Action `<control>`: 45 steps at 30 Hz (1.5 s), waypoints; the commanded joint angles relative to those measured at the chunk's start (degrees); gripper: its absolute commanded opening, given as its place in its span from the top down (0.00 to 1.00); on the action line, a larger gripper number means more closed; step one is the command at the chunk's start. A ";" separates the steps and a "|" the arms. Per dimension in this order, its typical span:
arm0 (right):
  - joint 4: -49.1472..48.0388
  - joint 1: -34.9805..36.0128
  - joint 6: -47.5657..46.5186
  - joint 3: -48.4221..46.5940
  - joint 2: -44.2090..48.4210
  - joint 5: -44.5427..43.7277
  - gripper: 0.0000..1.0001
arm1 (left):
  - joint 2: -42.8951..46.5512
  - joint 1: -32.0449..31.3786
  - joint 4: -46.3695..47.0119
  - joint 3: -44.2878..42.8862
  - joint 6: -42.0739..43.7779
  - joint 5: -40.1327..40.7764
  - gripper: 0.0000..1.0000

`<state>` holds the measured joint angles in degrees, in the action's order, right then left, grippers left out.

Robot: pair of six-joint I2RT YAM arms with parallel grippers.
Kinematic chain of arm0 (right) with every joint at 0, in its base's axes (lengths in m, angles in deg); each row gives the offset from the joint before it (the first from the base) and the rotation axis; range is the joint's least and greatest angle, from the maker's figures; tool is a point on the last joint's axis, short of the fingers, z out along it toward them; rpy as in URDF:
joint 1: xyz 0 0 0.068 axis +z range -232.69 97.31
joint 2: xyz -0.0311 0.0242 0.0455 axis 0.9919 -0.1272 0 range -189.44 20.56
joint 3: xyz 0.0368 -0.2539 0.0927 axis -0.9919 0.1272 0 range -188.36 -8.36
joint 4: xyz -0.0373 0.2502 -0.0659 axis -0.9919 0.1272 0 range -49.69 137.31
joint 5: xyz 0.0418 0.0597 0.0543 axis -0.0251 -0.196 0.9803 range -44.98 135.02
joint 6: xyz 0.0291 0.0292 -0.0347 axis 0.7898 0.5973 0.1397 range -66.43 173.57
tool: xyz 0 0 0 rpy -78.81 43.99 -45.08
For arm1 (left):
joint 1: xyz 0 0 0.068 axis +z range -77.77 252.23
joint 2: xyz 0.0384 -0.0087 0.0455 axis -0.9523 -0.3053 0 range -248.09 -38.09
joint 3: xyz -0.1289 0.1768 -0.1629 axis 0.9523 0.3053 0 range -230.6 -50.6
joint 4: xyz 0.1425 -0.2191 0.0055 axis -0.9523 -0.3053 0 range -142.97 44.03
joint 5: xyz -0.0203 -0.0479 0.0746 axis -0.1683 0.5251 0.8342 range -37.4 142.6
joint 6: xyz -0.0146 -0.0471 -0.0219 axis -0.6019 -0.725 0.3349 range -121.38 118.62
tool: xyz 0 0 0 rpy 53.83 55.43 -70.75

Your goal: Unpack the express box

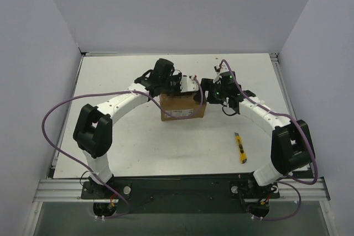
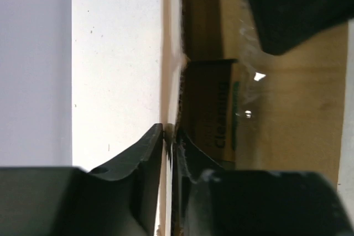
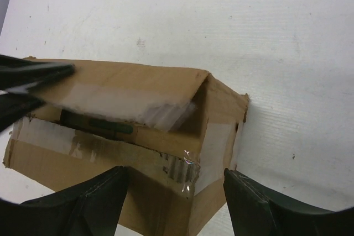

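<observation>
The express box (image 1: 183, 108) is a brown carton in the middle of the table with a white label on its near side. My left gripper (image 2: 168, 131) is shut on the thin edge of one top flap (image 2: 172, 37) and holds it raised; it sits over the box top in the top view (image 1: 189, 85). Under the flap a smaller brown box with green print (image 2: 213, 111) shows inside. My right gripper (image 3: 176, 178) is open, its fingers either side of the box's taped right corner (image 3: 218, 142), just above it. The raised flap (image 3: 121, 84) and the left fingers (image 3: 25, 84) show there too.
A yellow utility knife (image 1: 241, 147) lies on the white table to the right front of the box. Grey walls close the table on the left, back and right. Purple cables loop off both arms.
</observation>
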<state>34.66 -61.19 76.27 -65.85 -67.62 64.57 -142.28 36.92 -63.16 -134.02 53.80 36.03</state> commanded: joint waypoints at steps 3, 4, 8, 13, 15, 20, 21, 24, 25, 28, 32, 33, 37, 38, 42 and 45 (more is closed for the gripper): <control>2.31 -1.02 -1.69 3.18 1.26 -1.09 0.31 | -6.28 4.28 -11.36 -16.59 -19.10 -5.82 0.90; 2.22 -1.19 -1.87 3.35 1.43 -1.18 0.31 | -6.99 5.50 -12.42 -19.30 -20.71 -8.01 0.92; 1.35 -3.47 -7.30 0.81 4.33 4.58 0.31 | -10.16 7.36 -22.78 -25.64 -23.97 -19.00 0.94; 10.11 -5.24 -29.25 -7.09 10.57 18.13 0.30 | -11.31 7.63 -30.70 -29.70 -26.87 -27.01 0.99; 15.39 -4.28 -41.82 -8.69 13.11 23.22 0.29 | -10.08 7.54 -30.71 -28.82 -27.32 -28.33 1.00; 26.00 2.66 -62.84 -10.70 14.01 25.80 0.27 | -9.90 7.54 -31.59 -28.82 -27.93 -29.56 1.00; 27.08 3.72 -66.26 -11.93 13.48 25.54 0.27 | -10.07 7.54 -32.02 -29.60 -28.37 -30.70 1.00; 30.78 6.88 -71.02 -14.66 10.32 23.88 0.27 | -11.92 7.71 -35.44 -33.03 -29.95 -32.46 1.00; 33.66 8.28 -72.00 -15.36 8.48 23.26 0.27 | -12.88 7.71 -36.41 -34.00 -30.48 -32.99 1.00; 36.23 10.66 -73.06 -16.60 6.45 20.80 0.27 | -13.42 7.71 -37.57 -35.06 -32.76 -35.18 1.00; 36.24 11.37 -74.02 -15.98 4.69 20.35 0.26 | -11.31 7.54 -35.37 -30.06 -33.64 -35.89 1.00; 35.97 11.46 -74.20 -16.07 4.34 20.61 0.26 | -10.96 7.54 -33.80 -29.18 -34.08 -35.72 1.00; 35.97 11.55 -75.34 -15.90 1.88 21.58 0.26 | -9.99 7.19 -31.94 -27.24 -36.36 -34.75 1.00; 35.89 11.64 -75.69 -15.63 1.70 21.84 0.26 | -9.81 6.84 -31.77 -27.15 -36.37 -34.40 1.00; 35.88 11.90 -75.35 -15.28 0.21 22.55 0.26 | -9.37 6.48 -33.25 -26.80 -34.35 -33.61 1.00; 36.06 11.90 -72.54 -15.89 -1.64 21.93 0.27 | -9.29 6.57 -34.31 -26.54 -33.38 -33.52 1.00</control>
<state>69.30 -49.76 2.94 -80.56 -67.49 84.27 -155.19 43.76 -97.72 -160.34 19.02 4.16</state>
